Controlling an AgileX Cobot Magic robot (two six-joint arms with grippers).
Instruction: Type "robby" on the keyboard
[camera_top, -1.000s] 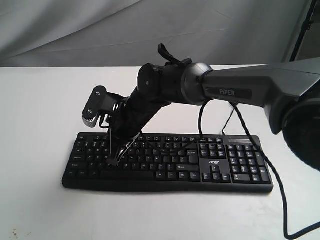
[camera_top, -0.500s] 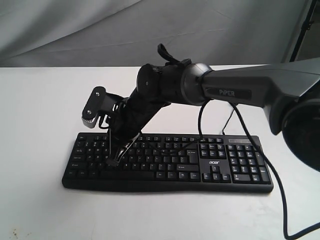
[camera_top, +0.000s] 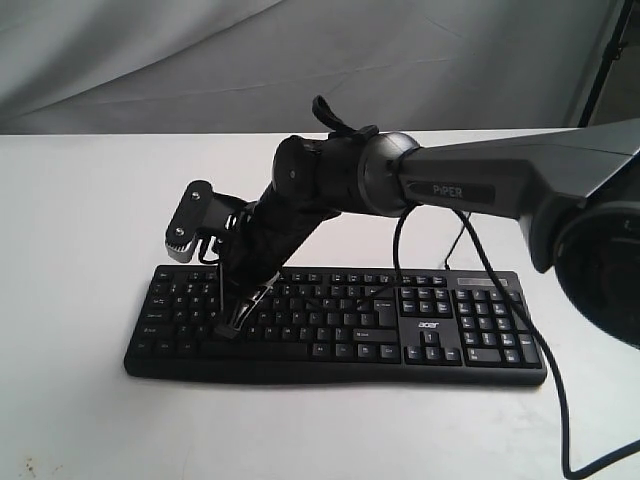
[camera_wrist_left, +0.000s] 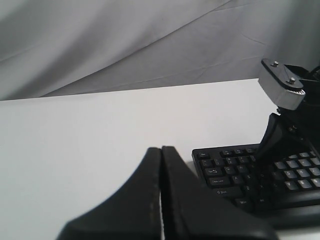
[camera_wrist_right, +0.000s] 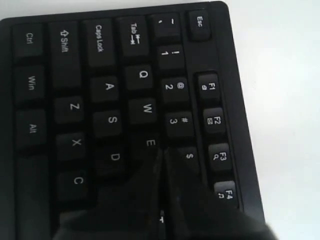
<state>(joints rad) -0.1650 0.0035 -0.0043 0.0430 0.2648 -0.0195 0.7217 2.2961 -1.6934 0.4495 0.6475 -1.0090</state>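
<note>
The black keyboard (camera_top: 440, 325) with its white acer logo lies on the white table (camera_top: 80, 200). My right arm reaches across from the right, and its gripper (camera_top: 228, 328) is shut, tips down on the left letter keys. In the right wrist view that gripper (camera_wrist_right: 161, 152) points at the spot right of the E key (camera_wrist_right: 150, 143), below the 4 key; the key under the tips is hidden. The keyboard (camera_wrist_right: 110, 87) fills most of that view. My left gripper (camera_wrist_left: 161, 150) is shut and holds nothing, off the keyboard's (camera_wrist_left: 235, 170) Esc corner above bare table.
A thin black cable (camera_top: 545, 370) runs from the keyboard's back over the table's right side. Grey cloth (camera_top: 300, 60) hangs behind. The right arm's silver camera housing (camera_top: 190, 222) sticks out above the keyboard's left end, also seen as the housing (camera_wrist_left: 281, 85) in the left wrist view.
The right arm's wrist has dropped slightly, and its shut fingertips have come down a little onto the keys. The keyboard has not moved.
</note>
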